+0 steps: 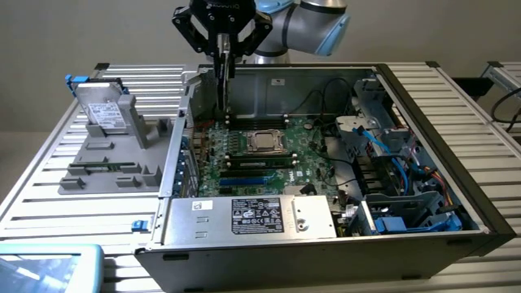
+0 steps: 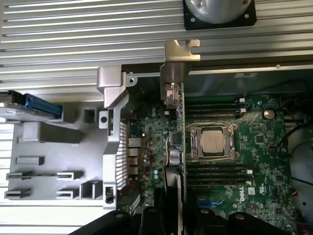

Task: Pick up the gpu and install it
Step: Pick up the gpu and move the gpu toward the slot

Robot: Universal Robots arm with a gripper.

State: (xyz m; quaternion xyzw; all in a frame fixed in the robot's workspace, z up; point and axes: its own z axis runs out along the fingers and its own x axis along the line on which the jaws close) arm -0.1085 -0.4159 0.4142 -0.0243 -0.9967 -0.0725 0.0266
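The end effector (image 1: pixel 222 52) is grasping the gpu (image 1: pixel 224 85), hanging it upright over the motherboard (image 1: pixel 313 168) near the rear wall of the case (image 1: pixel 443 122). Doing this well likely means holding the card vertical, lining its bracket (image 2: pixel 175 73) with the rear opening, and descending straight onto the slot.

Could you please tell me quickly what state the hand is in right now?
Hand: closed on the gpu, holding it upright over the open computer case.
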